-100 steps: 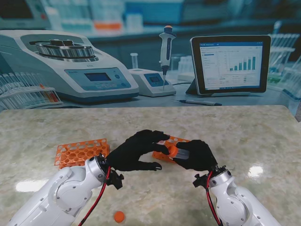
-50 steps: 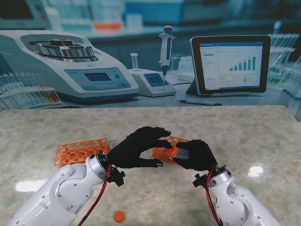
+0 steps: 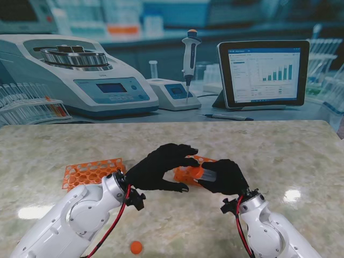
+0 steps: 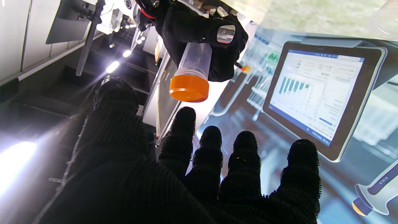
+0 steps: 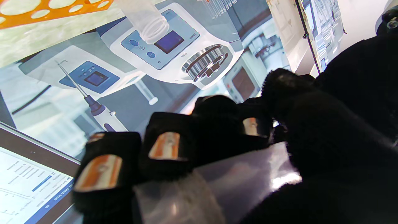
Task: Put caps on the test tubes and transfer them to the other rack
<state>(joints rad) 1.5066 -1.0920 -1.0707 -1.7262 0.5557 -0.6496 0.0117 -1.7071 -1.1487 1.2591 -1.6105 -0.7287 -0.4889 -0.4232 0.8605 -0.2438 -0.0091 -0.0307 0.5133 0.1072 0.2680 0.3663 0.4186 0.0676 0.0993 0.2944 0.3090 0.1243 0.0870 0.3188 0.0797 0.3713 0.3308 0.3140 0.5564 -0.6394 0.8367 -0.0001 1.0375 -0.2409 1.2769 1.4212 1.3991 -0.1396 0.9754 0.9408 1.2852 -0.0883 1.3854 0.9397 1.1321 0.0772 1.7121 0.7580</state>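
Note:
My right hand is shut on a clear test tube held sideways, its orange cap pointing toward my left hand. In the left wrist view the capped tube hangs from the right hand, while the left hand spreads its fingers just short of the cap, holding nothing. The right wrist view has the fingers wrapped round the tube. One orange rack lies at the left; another rack sits partly hidden behind both hands.
A loose orange cap lies on the marble table near me, between the arms. An uncapped tube stands by an orange rack in the right wrist view. A printed lab backdrop stands behind the table's far edge.
My left hand and forearm have shifted slightly to the right, bringing the fingertips closer to the tube's cap. The right hand has stayed still with the tube.

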